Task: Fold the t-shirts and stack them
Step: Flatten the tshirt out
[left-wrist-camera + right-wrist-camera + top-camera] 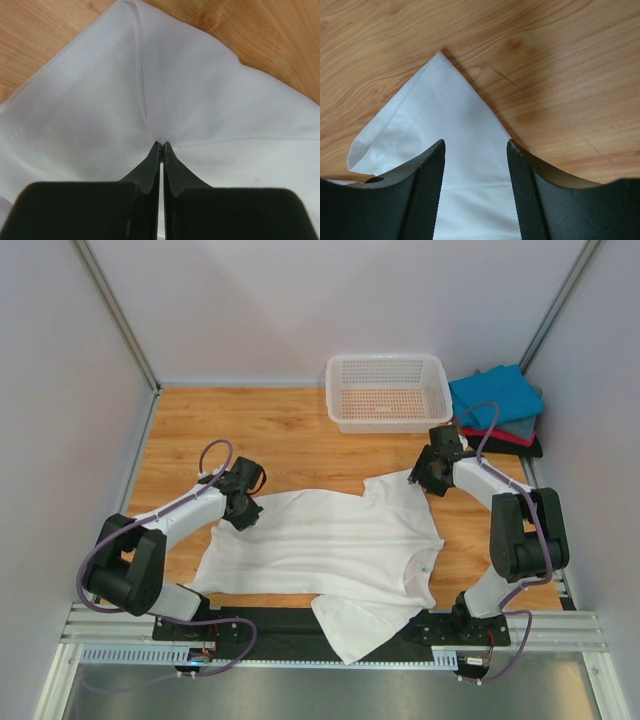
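On the wooden tabletop the plain white cloth t-shirt lies spread sideways. My left gripper is pinched tight on one corner of it; my right gripper stands wide apart over a sleeve tip.

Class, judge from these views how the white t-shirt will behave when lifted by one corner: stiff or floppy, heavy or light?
Probably floppy: the white t-shirt puckers into creases where the left gripper pinches it. Likely light: it lies thin and flat on the table. Lifted by one corner, the rest would probably sag and drag.
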Action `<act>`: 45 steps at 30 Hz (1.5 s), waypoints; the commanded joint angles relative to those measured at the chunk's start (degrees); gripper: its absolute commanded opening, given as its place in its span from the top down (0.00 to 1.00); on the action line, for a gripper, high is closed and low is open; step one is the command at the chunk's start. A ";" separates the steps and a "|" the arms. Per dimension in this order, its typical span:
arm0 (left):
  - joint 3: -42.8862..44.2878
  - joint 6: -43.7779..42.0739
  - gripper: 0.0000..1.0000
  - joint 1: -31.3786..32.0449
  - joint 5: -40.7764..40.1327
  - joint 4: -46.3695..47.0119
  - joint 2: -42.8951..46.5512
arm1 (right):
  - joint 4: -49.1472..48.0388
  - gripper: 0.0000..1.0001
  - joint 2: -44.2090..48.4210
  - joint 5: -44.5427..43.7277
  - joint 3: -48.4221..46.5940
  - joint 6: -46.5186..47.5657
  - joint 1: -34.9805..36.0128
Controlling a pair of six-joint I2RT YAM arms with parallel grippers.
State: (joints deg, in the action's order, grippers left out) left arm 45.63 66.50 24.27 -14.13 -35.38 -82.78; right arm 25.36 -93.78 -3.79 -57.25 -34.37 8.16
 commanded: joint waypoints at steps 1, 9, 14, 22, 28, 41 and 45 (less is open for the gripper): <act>2.71 -2.69 1.00 -0.19 -2.22 -0.39 1.92 | -4.62 0.46 -2.37 -0.33 -3.21 4.31 -0.17; 2.45 -3.39 1.00 -0.28 -0.72 0.31 0.61 | -5.50 0.46 -6.85 -3.07 -7.25 7.48 -0.17; 2.10 -3.74 1.00 -0.37 -1.07 0.39 0.69 | -7.96 0.46 -9.49 -0.52 -8.31 8.27 -0.17; 1.22 -4.01 1.00 -0.89 -0.72 0.92 0.61 | -6.91 0.52 -13.62 0.27 -12.17 9.14 -0.17; 0.78 -4.01 1.00 -1.16 -0.63 1.19 0.69 | -5.42 0.59 -15.65 -0.51 -13.94 9.93 -0.25; 0.17 -4.01 1.00 -1.33 -0.72 1.10 0.87 | -5.06 0.66 -15.56 0.45 -11.74 10.20 0.36; -0.10 -4.01 1.00 -1.42 -0.72 1.19 1.04 | -4.36 0.77 -16.70 -0.51 -12.00 10.73 0.54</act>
State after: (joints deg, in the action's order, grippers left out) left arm 45.91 63.31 23.11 -14.61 -34.87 -82.30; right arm 20.64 -108.97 -3.18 -69.28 -24.88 8.23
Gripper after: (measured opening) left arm 0.008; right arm 0.258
